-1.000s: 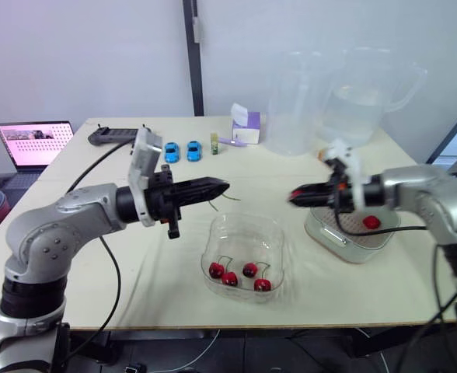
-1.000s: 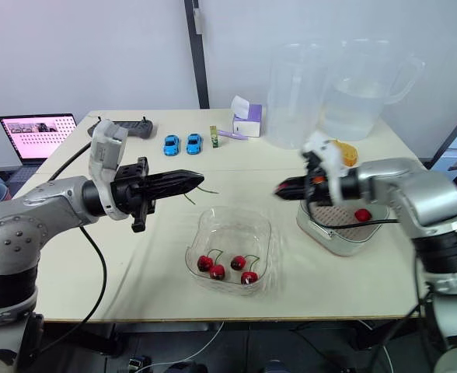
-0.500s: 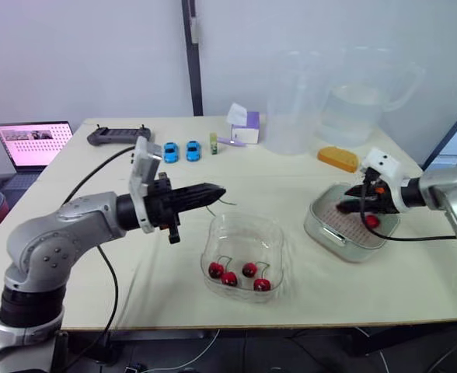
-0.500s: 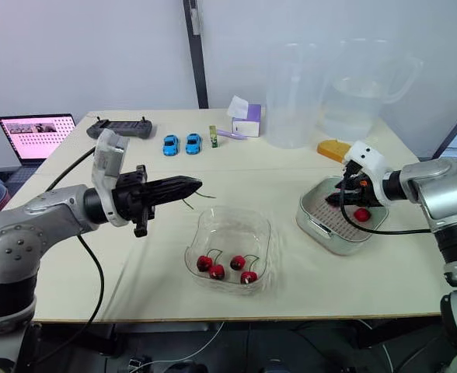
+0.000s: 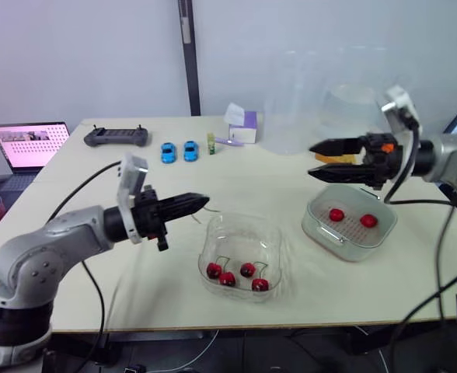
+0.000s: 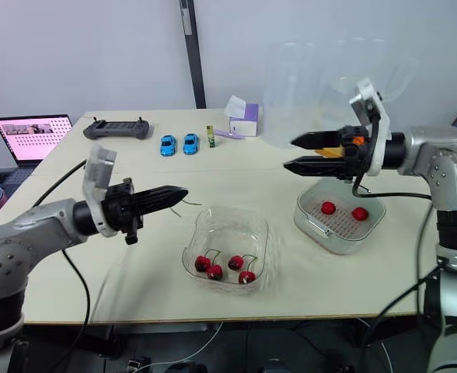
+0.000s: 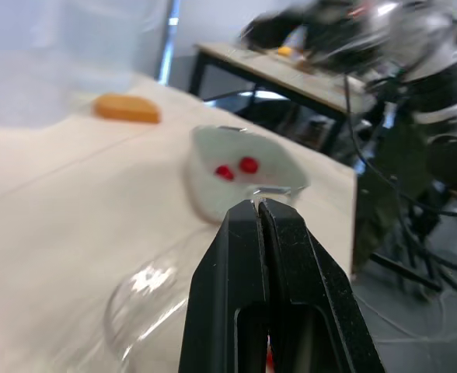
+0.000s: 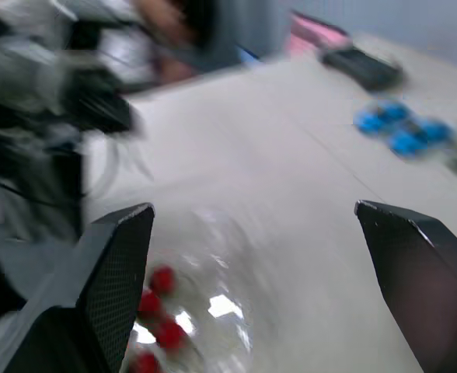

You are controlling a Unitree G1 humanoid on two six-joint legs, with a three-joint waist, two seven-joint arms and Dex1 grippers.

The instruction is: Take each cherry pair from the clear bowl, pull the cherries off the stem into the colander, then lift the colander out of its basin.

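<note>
Red cherry pairs (image 5: 236, 276) lie in the clear plastic bowl (image 5: 242, 221), lower centre of the frame, just right of and below your closed left claw (image 5: 203, 202); your open right claw (image 5: 315, 161) hovers farther, upper right.

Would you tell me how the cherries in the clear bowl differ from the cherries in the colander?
The cherries in the clear bowl number four; the cherries in the colander number two. Those in the clear bowl have thin stems joining them in pairs, while those in the colander show no stems. The bowl's lie clustered close together; the colander's lie apart. All are red and round.
</note>
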